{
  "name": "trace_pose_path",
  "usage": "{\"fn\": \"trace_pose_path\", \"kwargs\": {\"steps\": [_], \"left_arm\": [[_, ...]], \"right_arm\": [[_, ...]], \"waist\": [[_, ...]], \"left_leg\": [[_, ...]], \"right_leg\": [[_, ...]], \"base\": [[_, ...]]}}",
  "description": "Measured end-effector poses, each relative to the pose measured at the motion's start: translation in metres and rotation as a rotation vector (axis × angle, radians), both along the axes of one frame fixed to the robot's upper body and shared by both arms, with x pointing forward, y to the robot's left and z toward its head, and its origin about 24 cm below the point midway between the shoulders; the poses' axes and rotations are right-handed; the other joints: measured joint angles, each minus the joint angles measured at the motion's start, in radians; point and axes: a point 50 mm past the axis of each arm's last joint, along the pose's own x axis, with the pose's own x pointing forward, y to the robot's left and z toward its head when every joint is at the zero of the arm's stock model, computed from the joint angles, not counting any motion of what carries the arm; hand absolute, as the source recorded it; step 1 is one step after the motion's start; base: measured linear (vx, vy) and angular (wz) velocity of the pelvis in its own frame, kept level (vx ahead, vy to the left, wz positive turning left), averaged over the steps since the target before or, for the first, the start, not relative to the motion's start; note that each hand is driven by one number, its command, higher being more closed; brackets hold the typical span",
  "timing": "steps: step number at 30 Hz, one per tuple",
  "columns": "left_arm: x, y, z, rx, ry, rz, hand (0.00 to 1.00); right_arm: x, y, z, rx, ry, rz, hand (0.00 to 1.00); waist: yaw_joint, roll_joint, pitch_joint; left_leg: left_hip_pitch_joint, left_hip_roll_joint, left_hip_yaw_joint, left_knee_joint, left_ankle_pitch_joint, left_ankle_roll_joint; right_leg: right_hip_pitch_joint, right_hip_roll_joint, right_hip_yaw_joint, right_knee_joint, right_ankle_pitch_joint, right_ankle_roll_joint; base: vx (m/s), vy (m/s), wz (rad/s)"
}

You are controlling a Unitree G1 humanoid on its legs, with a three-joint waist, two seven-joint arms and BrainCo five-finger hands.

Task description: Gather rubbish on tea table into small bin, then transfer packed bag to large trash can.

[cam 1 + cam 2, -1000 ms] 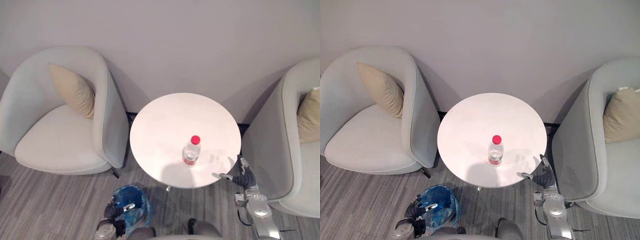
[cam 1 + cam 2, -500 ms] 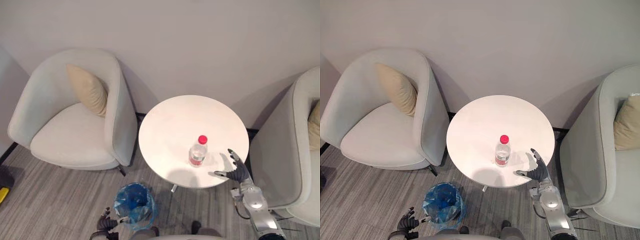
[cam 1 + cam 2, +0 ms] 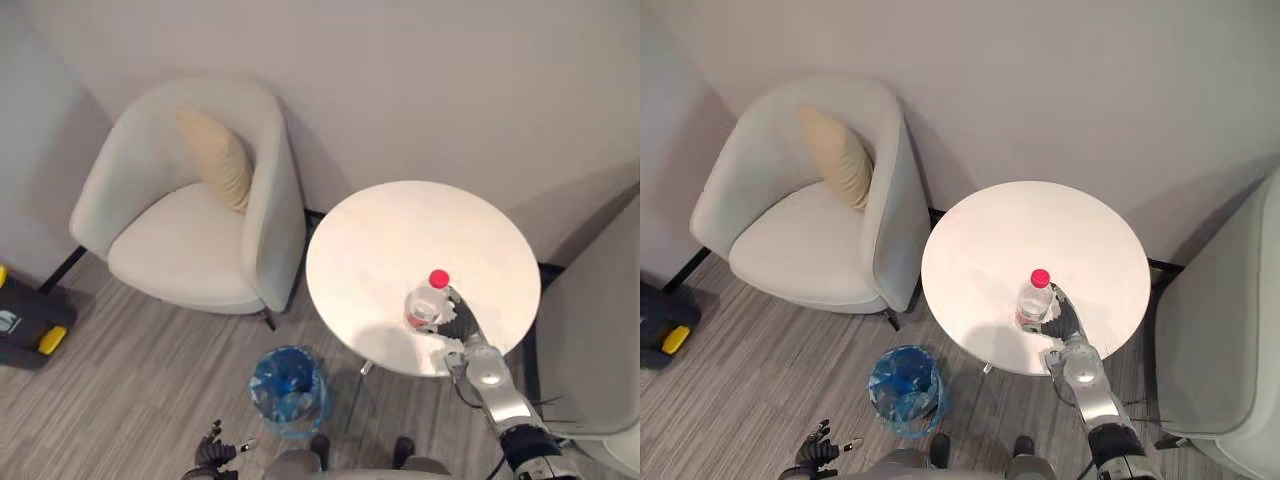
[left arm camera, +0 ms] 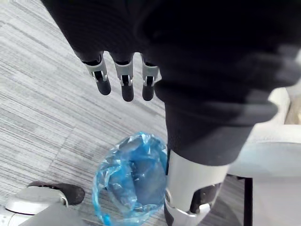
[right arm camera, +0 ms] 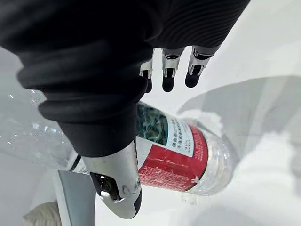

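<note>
The left hand (image 4: 123, 77) hangs low over the floor (image 3: 150, 380), fingers straight and slightly apart, holding nothing. Near it stands the small bin (image 3: 290, 385), lined with a blue bag (image 4: 127, 179). On the round white table (image 3: 400, 240) the red-capped water bottle (image 3: 424, 302) stands upright; the right hand (image 3: 462, 322) sits against it, fingers and thumb straight on either side, unclasped

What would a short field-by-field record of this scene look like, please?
table: round, white, bottle standing upright on it
bottle: clear, red cap, red label
right hand: open, bottle between its thumb and fingers
left hand: open, low over the floor near the small bin
small bin: on the floor, blue bag inside
armchair: beside the table, tan cushion
</note>
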Motion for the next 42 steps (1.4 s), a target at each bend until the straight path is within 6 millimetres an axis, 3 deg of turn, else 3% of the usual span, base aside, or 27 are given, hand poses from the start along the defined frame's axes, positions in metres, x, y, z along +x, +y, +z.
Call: {"fn": "trace_pose_path", "kwargs": {"steps": [1, 2, 9, 12, 16, 24, 28, 31, 32, 33, 36, 38, 42], "left_arm": [[0.0, 0.0, 0.0, 0.0, 0.0, -0.001, 0.0], [0.0, -0.001, 0.0, -0.001, 0.001, -0.003, 0.0], [0.007, -0.008, 0.0, -0.025, -0.018, -0.012, 0.0], [0.008, -0.01, 0.0, -0.033, -0.022, -0.02, 0.0], [0.009, -0.013, -0.001, -0.039, -0.021, -0.027, 0.0], [0.012, -0.016, 0.0, -0.047, -0.031, -0.026, 0.0], [0.01, -0.017, -0.001, -0.054, -0.031, -0.01, 0.0], [0.01, -0.023, -0.001, -0.077, -0.039, 0.031, 0.0], [0.013, -0.024, 0.0, -0.08, -0.052, 0.043, 0.0], [0.015, -0.022, 0.002, -0.073, -0.064, 0.047, 0.0], [0.028, -0.028, 0.004, -0.08, -0.086, 0.008, 0.0], [0.029, -0.026, 0.003, -0.073, -0.077, -0.002, 0.0], [0.021, -0.02, 0.0, -0.028, -0.032, -0.048, 0.0]], "right_arm": [[0.006, 0.0, 0.003, -0.003, -0.011, -0.007, 0.0], [0.012, 0.001, 0.008, -0.001, -0.03, -0.012, 1.0], [0.047, 0.004, 0.044, 0.048, -0.16, -0.048, 1.0], [0.05, 0.002, 0.048, 0.075, -0.17, -0.059, 1.0], [0.049, 0.003, 0.051, 0.101, -0.188, -0.06, 1.0], [0.008, 0.0, 0.065, 0.13, -0.317, -0.042, 1.0], [-0.013, 0.014, 0.061, 0.198, -0.332, -0.025, 1.0], [-0.029, 0.028, 0.063, 0.253, -0.359, 0.008, 1.0], [-0.032, 0.033, 0.061, 0.274, -0.363, 0.008, 1.0], [-0.032, 0.036, 0.061, 0.288, -0.364, 0.004, 1.0], [-0.029, 0.033, 0.063, 0.275, -0.378, -0.009, 1.0], [-0.025, 0.032, 0.066, 0.261, -0.385, -0.006, 1.0], [-0.022, 0.037, 0.065, 0.23, -0.379, 0.017, 1.0]], "waist": [[0.001, 0.002, 0.01], [0.003, 0.005, 0.015], [0.032, 0.02, 0.055], [0.05, 0.022, 0.068], [0.052, 0.022, 0.071], [0.025, 0.022, 0.071], [0.026, 0.015, 0.068], [0.024, -0.011, 0.055], [0.021, -0.033, 0.05], [0.019, -0.049, 0.048], [0.003, -0.033, 0.035], [0.0, -0.032, 0.029], [0.0, -0.066, 0.022]], "left_leg": [[-0.003, -0.001, -0.003, 0.0, 0.002, 0.0], [-0.008, -0.001, -0.008, 0.0, 0.003, 0.0], [-0.049, -0.004, -0.045, 0.0, 0.02, -0.005], [-0.056, -0.004, -0.053, 0.0, 0.022, -0.007], [-0.061, -0.005, -0.057, 0.0, 0.022, -0.007], [-0.054, -0.02, -0.1, 0.02, 0.023, -0.007], [-0.049, -0.024, -0.128, 0.016, 0.025, -0.009], [-0.064, -0.048, -0.131, 0.015, 0.064, 0.011], [-0.081, -0.066, -0.058, 0.019, 0.111, 0.068], [-0.093, -0.069, 0.082, 0.026, 0.122, 0.107], [-0.155, 0.01, 0.477, 0.195, -0.008, 0.182], [-0.126, 0.006, 0.498, 0.163, -0.004, 0.137], [-0.084, -0.054, 0.458, 0.081, 0.021, 0.129]], "right_leg": [[0.0, -0.001, -0.004, -0.001, 0.001, 0.0], [-0.003, -0.001, -0.009, -0.003, 0.001, 0.0], [-0.025, -0.003, -0.046, -0.003, 0.002, -0.002], [-0.03, -0.002, -0.052, -0.003, 0.002, -0.003], [-0.032, -0.003, -0.055, -0.003, 0.002, -0.003], [-0.03, -0.02, -0.071, 0.071, -0.043, 0.002], [-0.035, -0.027, -0.075, 0.144, -0.105, 0.005], [-0.064, -0.073, -0.124, 0.243, -0.178, -0.006], [-0.065, -0.103, -0.146, 0.257, -0.197, -0.007], [-0.057, -0.122, -0.176, 0.248, -0.185, -0.027], [-0.033, -0.146, -0.326, 0.296, -0.202, -0.033], [-0.011, -0.137, -0.321, 0.313, -0.218, -0.01], [-0.007, -0.163, -0.267, 0.331, -0.232, 0.024]], "base": [[-0.02, -0.008, 0.19], [-0.01, -0.008, 0.15], [-0.01, -0.014, 0.15], [-0.02, -0.013, 0.08], [-0.01, -0.004, 0.03], [-0.01, -0.005, 0.16], [-0.08, -0.041, 0.22], [-0.05, -0.052, 0.7], [-0.03, 0.001, 1.11], [-0.03, 0.025, 1.15], [-0.02, 0.047, 1.32], [-0.04, 0.073, 0.82], [-0.04, 0.065, 0.31]]}}
